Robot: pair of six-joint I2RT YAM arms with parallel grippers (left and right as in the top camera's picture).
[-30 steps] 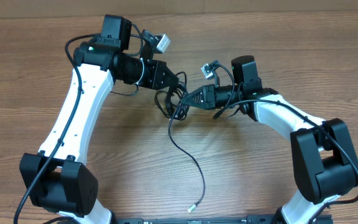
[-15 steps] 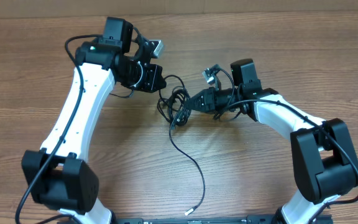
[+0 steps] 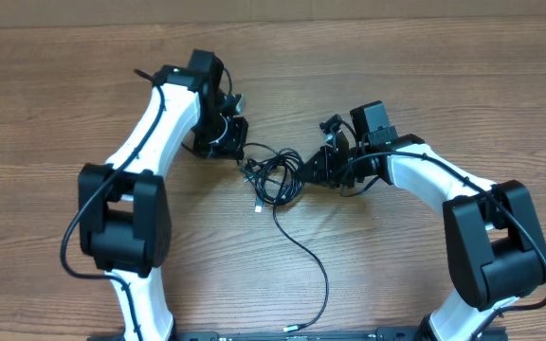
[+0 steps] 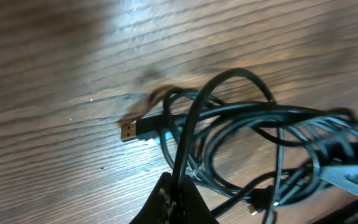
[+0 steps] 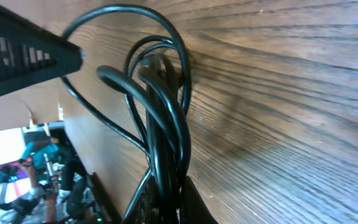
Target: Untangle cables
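The cables point(image 3: 275, 180) are thin black cords looped in a tangle at the table's middle, between both grippers. One long strand trails toward the front edge and ends in a silvery plug point(image 3: 295, 329). My left gripper point(image 3: 243, 159) is shut on a single strand at the tangle's left; in the left wrist view that gripper point(image 4: 180, 198) pinches the strand, with the cables point(image 4: 253, 143) and a USB plug point(image 4: 129, 130) beyond it. At the tangle's right my right gripper point(image 3: 304, 172) is shut on several strands. The right wrist view shows that gripper point(image 5: 166, 202) clamping the cables point(image 5: 163, 118).
The wooden table point(image 3: 425, 76) carries nothing but the cables. The left arm point(image 3: 150, 123) arches over the table's left half and the right arm point(image 3: 444, 185) over the right. In the right wrist view the left gripper point(image 5: 23, 56) shows at the top left.
The left arm has swung round, its elbow now nearer the middle, and its gripper has dropped toward the table. The tangle has spread and shifted slightly right. The trailing strand has slid right.
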